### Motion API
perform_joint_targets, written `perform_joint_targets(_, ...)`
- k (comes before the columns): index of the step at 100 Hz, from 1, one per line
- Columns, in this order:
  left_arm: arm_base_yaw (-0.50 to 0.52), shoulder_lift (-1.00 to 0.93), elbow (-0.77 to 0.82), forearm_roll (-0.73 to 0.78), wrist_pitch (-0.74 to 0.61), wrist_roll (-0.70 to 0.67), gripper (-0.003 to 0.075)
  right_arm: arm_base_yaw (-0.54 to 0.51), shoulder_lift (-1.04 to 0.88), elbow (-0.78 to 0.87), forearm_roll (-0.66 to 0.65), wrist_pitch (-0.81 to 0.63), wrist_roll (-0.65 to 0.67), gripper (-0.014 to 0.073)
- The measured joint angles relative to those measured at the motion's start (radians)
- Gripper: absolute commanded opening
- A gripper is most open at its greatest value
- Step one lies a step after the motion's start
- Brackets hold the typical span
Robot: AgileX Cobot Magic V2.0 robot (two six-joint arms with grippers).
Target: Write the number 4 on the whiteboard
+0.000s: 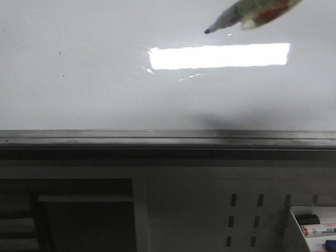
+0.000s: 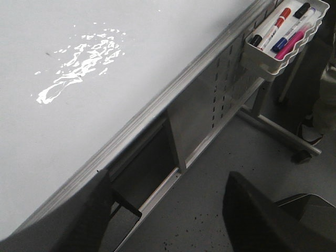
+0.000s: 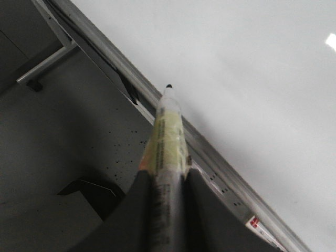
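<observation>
The whiteboard (image 1: 94,79) is glossy white with a grey edge rail and bears no drawn figure; the number 4 is not in view. A marker (image 1: 247,13) wrapped in yellowish tape enters the front view at the upper right, its dark tip (image 1: 208,31) pointing left at the board; I cannot tell whether it touches. My right gripper (image 3: 167,184) is shut on the marker (image 3: 168,136), whose tip points toward the board's rail. My left gripper (image 2: 168,210) is open and empty, held beside the whiteboard (image 2: 105,63) edge above the floor.
A white tray (image 2: 273,52) of several markers hangs on the grey perforated panel (image 2: 220,100) below the rail; it also shows in the front view (image 1: 312,226). A bright rectangular light reflection (image 1: 218,56) lies on the board. The stand's legs and wheel (image 2: 300,155) rest on the floor.
</observation>
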Motion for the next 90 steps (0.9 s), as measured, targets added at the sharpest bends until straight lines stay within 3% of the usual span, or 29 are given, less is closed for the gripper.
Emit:
perform_joint_targets(30,0.0,0.0,0.0,-0.003,0.0,0.0,0.0417,0.0,0.211,-0.199,0.028,0.013,0.002,-0.0046)
perform_joint_targets(90,0.0,0.0,0.0,-0.005,-0.001,-0.002,0.0417,0.045,0.434,-0.224,0.052,-0.089,0.022,-0.0046)
